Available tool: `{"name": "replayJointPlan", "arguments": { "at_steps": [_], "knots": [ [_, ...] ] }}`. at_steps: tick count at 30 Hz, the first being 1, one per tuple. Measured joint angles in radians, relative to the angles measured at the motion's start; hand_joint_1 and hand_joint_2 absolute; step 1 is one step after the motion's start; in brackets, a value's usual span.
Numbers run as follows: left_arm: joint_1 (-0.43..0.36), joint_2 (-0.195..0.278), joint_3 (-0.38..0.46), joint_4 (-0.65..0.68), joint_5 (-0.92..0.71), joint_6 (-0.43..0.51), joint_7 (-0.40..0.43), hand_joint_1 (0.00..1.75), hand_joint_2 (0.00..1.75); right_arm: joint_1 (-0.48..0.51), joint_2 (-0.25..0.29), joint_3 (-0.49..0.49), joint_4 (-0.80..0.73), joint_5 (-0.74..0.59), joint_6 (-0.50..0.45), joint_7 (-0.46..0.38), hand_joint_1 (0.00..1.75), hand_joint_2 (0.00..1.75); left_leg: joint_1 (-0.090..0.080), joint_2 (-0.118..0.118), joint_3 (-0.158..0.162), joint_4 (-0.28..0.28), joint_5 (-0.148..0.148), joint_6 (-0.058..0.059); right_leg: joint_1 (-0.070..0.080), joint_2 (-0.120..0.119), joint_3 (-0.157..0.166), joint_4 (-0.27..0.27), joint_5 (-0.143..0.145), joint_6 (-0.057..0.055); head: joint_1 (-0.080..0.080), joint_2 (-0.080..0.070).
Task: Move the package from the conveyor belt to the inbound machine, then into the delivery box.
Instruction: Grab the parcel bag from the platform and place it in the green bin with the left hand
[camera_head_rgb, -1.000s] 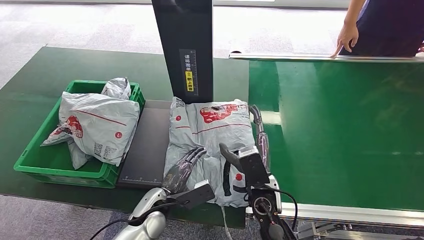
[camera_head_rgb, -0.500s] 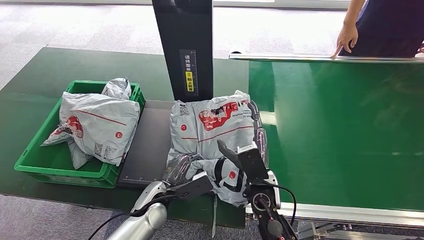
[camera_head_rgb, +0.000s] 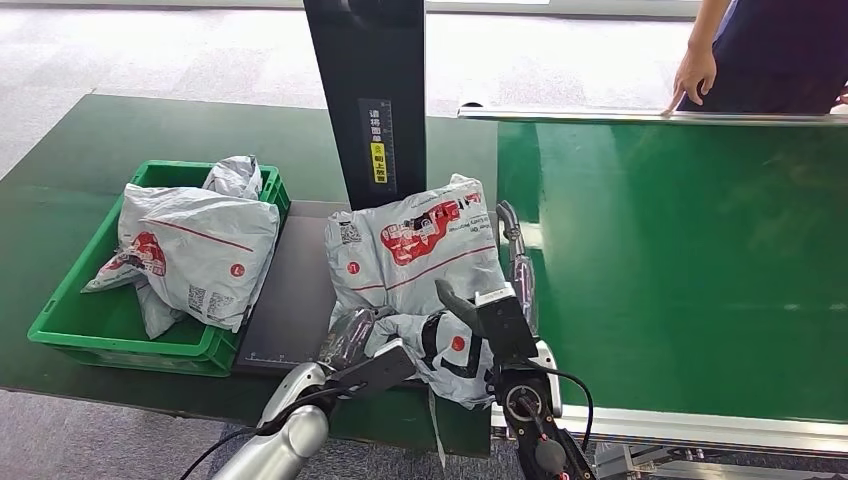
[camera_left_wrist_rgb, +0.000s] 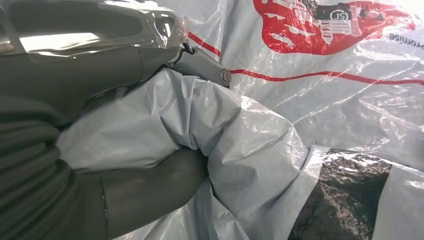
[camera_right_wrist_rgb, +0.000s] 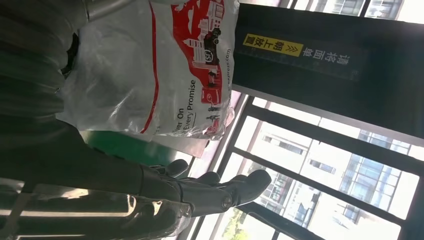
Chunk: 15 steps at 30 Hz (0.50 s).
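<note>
A grey courier package (camera_head_rgb: 420, 250) with red print stands tilted up off the dark plate of the inbound machine (camera_head_rgb: 295, 290), between both hands. My left hand (camera_head_rgb: 350, 340) grips its bunched near-left edge; in the left wrist view a fold of the package (camera_left_wrist_rgb: 240, 130) sits pinched between the fingers (camera_left_wrist_rgb: 150, 50) and the thumb. My right hand (camera_head_rgb: 505, 300) is open at the package's near-right side, thumb over the bag and fingers (camera_head_rgb: 518, 260) stretched along its right edge. The right wrist view has the package (camera_right_wrist_rgb: 165, 75) against the palm, with the straight fingers (camera_right_wrist_rgb: 210, 190) a little apart from it.
A green crate (camera_head_rgb: 60, 320) at the left holds several grey packages (camera_head_rgb: 195, 250). The machine's black column (camera_head_rgb: 370, 100) rises just behind the held package. The green conveyor belt (camera_head_rgb: 680, 260) runs at the right, with a person's hand (camera_head_rgb: 695, 75) on its far rail.
The package has risen off the plate, tilted and shifted left, with its near end bunched up. My left hand has closed on that edge; the right hand barely moved.
</note>
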Motion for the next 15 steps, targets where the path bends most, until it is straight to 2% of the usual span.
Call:
{"name": "replayJointPlan", "arguments": {
  "at_steps": [8, 15],
  "knots": [
    [0.102, 0.015, 0.034, -0.199, 0.114, 0.009, -0.057, 1.70, 1.75, 0.002, 0.000, -0.004, 0.010, 0.008, -0.015, -0.011, 0.00, 1.75, 0.000, 0.000, -0.002, 0.000, 0.000, 0.000, 0.000, 0.000, -0.002, 0.000, 0.000, 0.000, 0.000, 0.000],
    [0.149, 0.029, 0.058, -0.327, 0.171, 0.032, -0.086, 1.63, 1.75, 0.005, 0.000, -0.012, 0.011, 0.012, -0.018, -0.017, 0.00, 1.75, 0.000, 0.000, -0.002, 0.000, 0.000, 0.000, 0.000, 0.000, -0.002, 0.000, 0.000, 0.000, 0.000, 0.000]
  ]
}}
